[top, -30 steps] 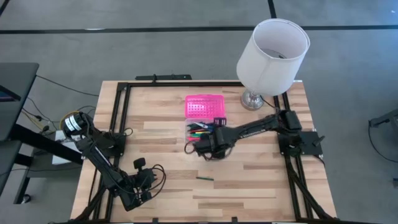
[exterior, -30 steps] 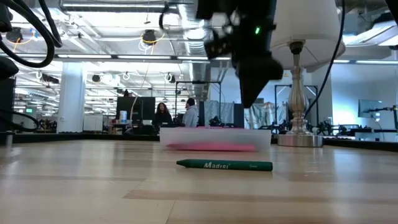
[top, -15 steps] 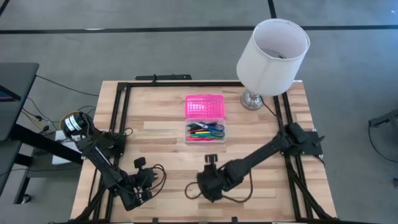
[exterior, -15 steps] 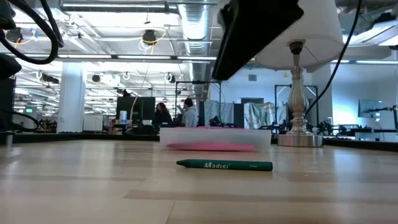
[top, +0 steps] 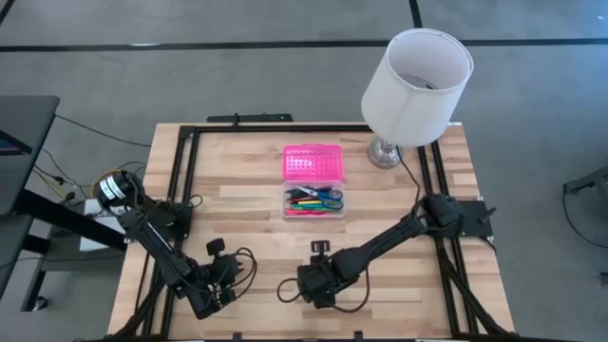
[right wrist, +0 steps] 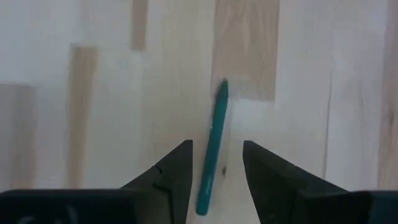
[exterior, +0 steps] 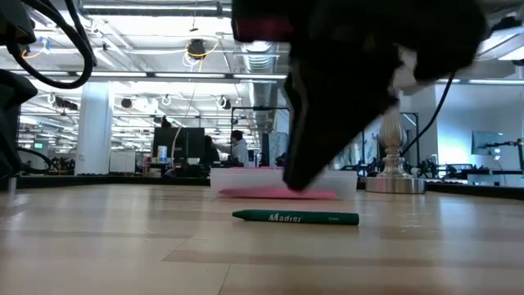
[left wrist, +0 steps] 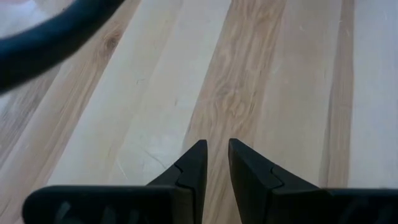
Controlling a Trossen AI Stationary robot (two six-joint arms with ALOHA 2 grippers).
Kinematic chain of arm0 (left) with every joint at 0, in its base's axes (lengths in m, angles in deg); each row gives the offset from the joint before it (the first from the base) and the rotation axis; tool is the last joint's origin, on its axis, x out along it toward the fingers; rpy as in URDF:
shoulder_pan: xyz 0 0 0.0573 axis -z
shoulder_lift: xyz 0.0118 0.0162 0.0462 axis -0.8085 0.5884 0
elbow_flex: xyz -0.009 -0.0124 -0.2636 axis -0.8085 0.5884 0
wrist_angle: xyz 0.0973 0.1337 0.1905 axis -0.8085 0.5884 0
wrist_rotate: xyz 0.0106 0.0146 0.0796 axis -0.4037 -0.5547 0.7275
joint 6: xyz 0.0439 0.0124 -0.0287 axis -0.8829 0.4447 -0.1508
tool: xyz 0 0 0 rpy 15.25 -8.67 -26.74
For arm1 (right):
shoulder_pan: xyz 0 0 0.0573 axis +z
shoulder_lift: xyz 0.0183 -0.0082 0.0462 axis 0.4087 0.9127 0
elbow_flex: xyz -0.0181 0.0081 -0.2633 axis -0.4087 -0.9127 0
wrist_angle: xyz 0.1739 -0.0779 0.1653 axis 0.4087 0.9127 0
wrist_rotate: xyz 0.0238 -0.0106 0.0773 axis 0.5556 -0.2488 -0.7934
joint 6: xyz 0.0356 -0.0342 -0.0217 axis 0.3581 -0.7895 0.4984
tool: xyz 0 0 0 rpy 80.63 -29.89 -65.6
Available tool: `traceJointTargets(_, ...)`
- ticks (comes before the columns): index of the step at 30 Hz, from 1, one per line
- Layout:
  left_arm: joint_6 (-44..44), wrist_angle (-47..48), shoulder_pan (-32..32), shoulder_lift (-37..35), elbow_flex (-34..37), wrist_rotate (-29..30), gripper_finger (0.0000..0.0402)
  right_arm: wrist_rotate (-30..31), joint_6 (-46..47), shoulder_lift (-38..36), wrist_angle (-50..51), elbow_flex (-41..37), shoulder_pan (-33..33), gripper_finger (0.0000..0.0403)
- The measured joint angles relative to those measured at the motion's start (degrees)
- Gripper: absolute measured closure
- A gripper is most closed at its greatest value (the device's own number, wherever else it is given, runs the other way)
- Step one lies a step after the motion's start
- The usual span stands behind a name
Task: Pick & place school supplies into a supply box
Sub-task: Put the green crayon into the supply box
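A green pencil (right wrist: pixel 213 149) lies flat on the wooden table near its front edge and also shows in the low view (exterior: pixel 295 217). My right gripper (right wrist: pixel 217 146) hangs open just above it, one finger on either side of the pencil's nearer half, touching nothing. In the high view this gripper (top: pixel 318 283) hides the pencil. The supply box stands open mid-table: the clear base (top: pixel 314 200) holds several coloured pens and blue-handled scissors, and the pink lid (top: pixel 313 161) lies behind it. My left gripper (left wrist: pixel 216 146) waits at the front left (top: pixel 220 277), a narrow gap between its fingers.
A white-shaded lamp (top: pixel 416 81) stands on its metal foot (top: pixel 385 152) at the far right corner. A black frame (top: pixel 185 180) runs along the table's edges. Bare wood lies between the box and the pencil. People stand in the room beyond the table (exterior: pixel 237 147).
My right gripper has swung from over the supply box toward the table's near edge and come down, tipping to point more steeply downward. It now hangs over the green pencil, which has not moved.
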Motion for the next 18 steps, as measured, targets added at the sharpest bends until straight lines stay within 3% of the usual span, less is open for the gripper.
traceJointTargets(18,0.0,0.0,0.0,0.0,0.0,0.2,0.034,-1.2,7.4,-0.1,-5.5,-6.3,0.0,0.0288)
